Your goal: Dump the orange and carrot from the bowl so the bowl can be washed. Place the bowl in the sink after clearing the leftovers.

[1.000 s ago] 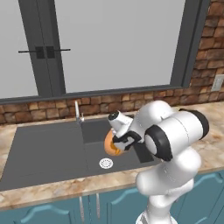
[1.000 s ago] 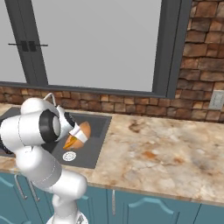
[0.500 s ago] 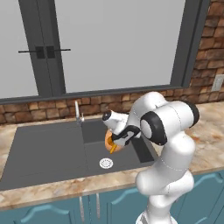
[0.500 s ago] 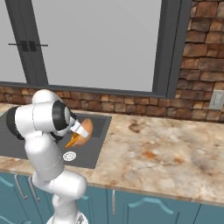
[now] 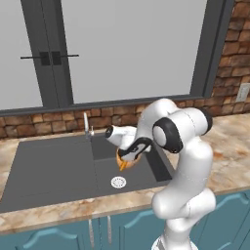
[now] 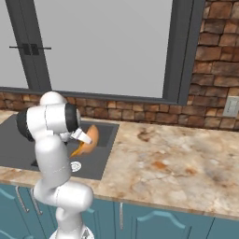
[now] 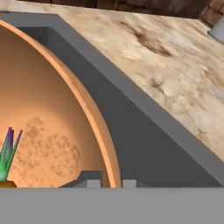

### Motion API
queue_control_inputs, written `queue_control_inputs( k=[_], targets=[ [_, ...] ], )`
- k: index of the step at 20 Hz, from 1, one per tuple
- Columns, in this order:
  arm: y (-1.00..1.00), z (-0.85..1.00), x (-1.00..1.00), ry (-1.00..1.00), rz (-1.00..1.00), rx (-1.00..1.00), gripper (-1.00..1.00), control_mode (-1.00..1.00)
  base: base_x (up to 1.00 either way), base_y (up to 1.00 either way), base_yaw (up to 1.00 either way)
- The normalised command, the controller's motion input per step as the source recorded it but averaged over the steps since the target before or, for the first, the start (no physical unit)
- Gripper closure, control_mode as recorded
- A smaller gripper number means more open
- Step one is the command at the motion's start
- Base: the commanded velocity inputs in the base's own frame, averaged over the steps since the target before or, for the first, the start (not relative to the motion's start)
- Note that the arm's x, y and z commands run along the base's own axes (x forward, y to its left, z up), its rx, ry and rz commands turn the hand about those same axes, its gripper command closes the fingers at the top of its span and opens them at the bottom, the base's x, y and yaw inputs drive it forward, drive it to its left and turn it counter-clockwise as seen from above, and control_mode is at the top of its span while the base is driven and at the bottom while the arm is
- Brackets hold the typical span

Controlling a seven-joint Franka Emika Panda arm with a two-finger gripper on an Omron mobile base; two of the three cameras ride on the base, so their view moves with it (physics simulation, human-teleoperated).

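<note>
My gripper (image 7: 109, 183) is shut on the rim of the orange-tan bowl (image 7: 48, 105), one fingertip inside it and one outside. The bowl (image 5: 126, 156) hangs steeply tilted over the dark grey sink (image 5: 63, 168), held by the gripper (image 5: 133, 149). From the right, the bowl (image 6: 92, 137) sits beside the gripper (image 6: 84, 136). The carrot (image 7: 8, 153) lies low in the bowl, green top showing. Its orange tip (image 5: 122, 165) pokes out under the bowl's lower edge, above the drain (image 5: 118, 182). The orange is hidden.
A silver faucet (image 5: 87, 126) stands at the sink's back edge, left of the bowl. Speckled stone counter (image 6: 177, 163) stretches to the right of the basin. A brick wall and a large window run behind.
The arm's elbow and shoulder have swung up and over to the right. The bowl has stayed over the same part of the sink, still tilted.
</note>
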Motion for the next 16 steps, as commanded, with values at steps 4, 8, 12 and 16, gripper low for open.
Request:
queue_control_inputs(
  k=[4, 8, 12, 16],
  targets=[
    [0.40, -0.03, 0.13, 0.00, 0.00, -0.14, 1.00, -1.00, 0.00, 0.00, 0.00],
    [0.28, 0.00, 0.18, 0.00, 0.00, -0.09, 1.00, -1.00, 0.00, 0.00, 0.00],
    [0.27, -0.01, 0.39, 0.00, -0.01, -0.18, 1.00, -1.00, 0.00, 0.00, 0.00],
    [0.45, 0.00, 0.05, 0.00, 0.00, -0.16, 1.00, -1.00, 0.00, 0.00, 0.00]
  ],
)
